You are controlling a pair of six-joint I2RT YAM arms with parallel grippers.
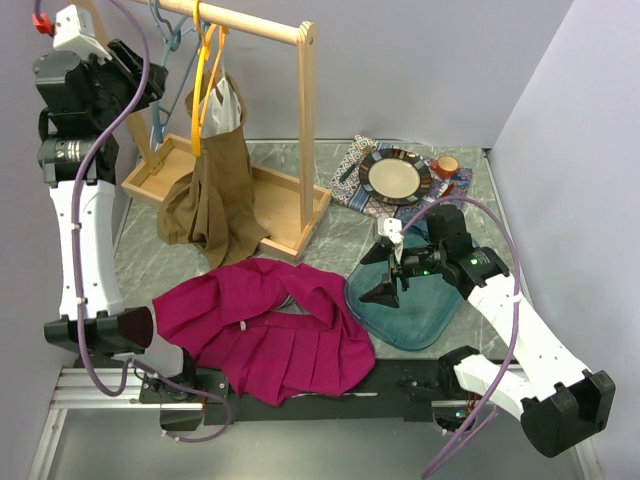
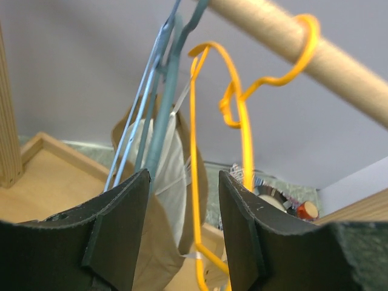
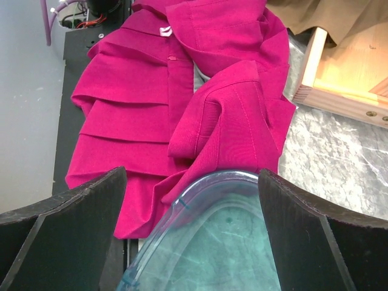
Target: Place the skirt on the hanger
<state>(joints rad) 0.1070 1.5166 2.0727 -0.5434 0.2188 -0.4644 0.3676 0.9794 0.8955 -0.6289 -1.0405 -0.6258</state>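
The magenta pleated skirt [image 1: 270, 330] lies crumpled on the table's near middle; it also fills the right wrist view [image 3: 182, 91]. An orange hanger [image 1: 205, 80] hangs from the wooden rail [image 1: 250, 22] in front of a brown skirt [image 1: 215, 190]. A blue-green hanger [image 1: 165, 60] hangs left of it, bare. My left gripper [image 1: 148, 80] is raised by the hangers, open and empty. In the left wrist view [image 2: 183, 182] the orange hanger's wire [image 2: 195, 151] shows in the gap between the jaws, beyond them. My right gripper [image 1: 378, 275] is open and empty over the tray's left end, right of the skirt.
A teal tray [image 1: 420, 310] lies under the right gripper [image 3: 193, 182], touching the skirt's edge. The rack's wooden base [image 1: 165, 170] stands at the back left. A dark plate [image 1: 397, 176] and an orange cup [image 1: 448, 165] sit on a patterned cloth at the back right.
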